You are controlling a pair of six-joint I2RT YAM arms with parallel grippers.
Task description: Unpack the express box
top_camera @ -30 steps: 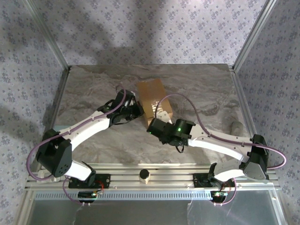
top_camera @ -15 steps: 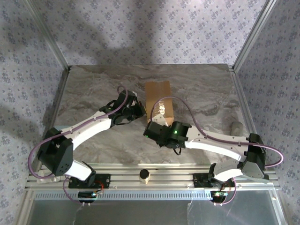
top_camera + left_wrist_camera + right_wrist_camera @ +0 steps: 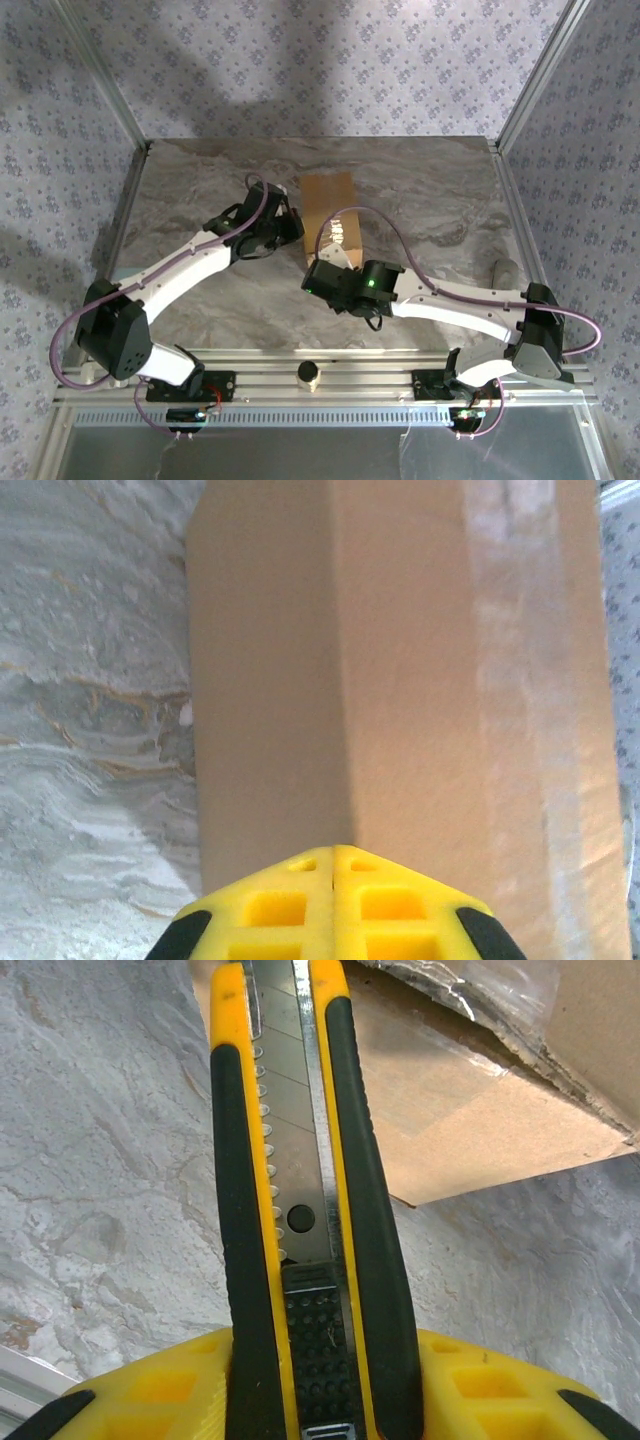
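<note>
Brown cardboard box (image 3: 328,198) sits mid-table, toward the far side of the marble table (image 3: 200,180), w/ a strip of tape along it & a flap (image 3: 470,1110) sticking out at its near end. Left gripper (image 3: 291,226) is pinched fully closed, nothing in it, tips just beside the box's left side. Right gripper (image 3: 335,250) clamps a yellow & black knife (image 3: 300,1210), pointed at that flap.

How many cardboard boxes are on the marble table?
1. The brown corrugated cardboard box lies mid-table, the left tool at its left side, the right tool, gripping a yellow-and-black utility knife, at its near end. The arms could hide a smaller one.
</note>
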